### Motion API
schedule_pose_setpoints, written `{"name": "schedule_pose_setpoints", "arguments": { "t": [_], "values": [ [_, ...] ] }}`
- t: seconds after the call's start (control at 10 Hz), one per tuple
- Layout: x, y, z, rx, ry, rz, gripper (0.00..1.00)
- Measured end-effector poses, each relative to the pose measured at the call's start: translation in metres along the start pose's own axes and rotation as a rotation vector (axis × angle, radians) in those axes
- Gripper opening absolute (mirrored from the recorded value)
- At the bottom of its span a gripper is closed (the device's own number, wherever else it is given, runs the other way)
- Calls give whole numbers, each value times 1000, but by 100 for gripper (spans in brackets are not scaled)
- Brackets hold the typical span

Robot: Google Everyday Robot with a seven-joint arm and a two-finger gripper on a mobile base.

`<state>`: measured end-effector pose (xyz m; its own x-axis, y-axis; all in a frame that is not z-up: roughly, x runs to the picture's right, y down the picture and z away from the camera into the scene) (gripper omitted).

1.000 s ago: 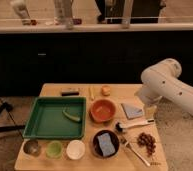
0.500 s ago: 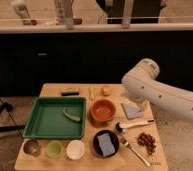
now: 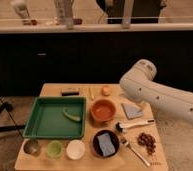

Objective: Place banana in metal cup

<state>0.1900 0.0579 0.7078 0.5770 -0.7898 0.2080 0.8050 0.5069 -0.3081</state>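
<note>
Camera view: arm largely hides jaws over grey cloth.

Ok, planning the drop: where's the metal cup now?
In the camera view, the metal cup sits at the front left corner of the table, beside the light green cup, before the green tray; the jaws are hidden behind the arm at right.

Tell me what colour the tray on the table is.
Green tray, camera view; gripper hidden behind the arm.

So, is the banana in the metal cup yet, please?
Out: the banana lies near the far edge of the table, the metal cup at its near-left corner. The gripper is not in view.
</note>
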Motion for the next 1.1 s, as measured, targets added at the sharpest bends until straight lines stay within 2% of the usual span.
{"name": "schedule_pose_setpoints", "arguments": {
  "t": [0.2,0.3,0.5,0.7,0.9,1.1],
  "values": [
    [6,-17,-3,91,35,-37,80],
    [10,-44,-5,153,52,-87,80],
    [15,-88,-6,237,64,-167,80],
    [23,-129,-6,319,52,-260,80],
    [19,-151,-5,343,29,-321,80],
    [16,-180,-2,362,-16,-372,80]
  ]
}}
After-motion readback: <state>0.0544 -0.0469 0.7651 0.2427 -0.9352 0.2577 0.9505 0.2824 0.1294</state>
